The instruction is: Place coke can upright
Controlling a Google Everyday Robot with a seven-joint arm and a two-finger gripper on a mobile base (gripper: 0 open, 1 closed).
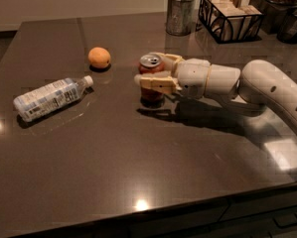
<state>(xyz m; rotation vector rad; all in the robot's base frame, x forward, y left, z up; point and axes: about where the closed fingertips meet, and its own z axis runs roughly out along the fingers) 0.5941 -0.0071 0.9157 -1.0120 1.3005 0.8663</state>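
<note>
The red coke can (151, 62) stands upright on the dark table (138, 152), its silver top with pull tab facing up. My gripper (148, 69) reaches in from the right and is open around the can, with one cream finger (155, 81) across its front and the other behind it. The can's bottom sits at the table surface. The fingers hide the middle of the can.
A clear water bottle (48, 98) lies on its side at the left. An orange (99, 57) sits left of the can. At the back stand a metal cup (180, 14), a black wire basket (230, 16) and dark containers (282, 9). The table's front edge is near.
</note>
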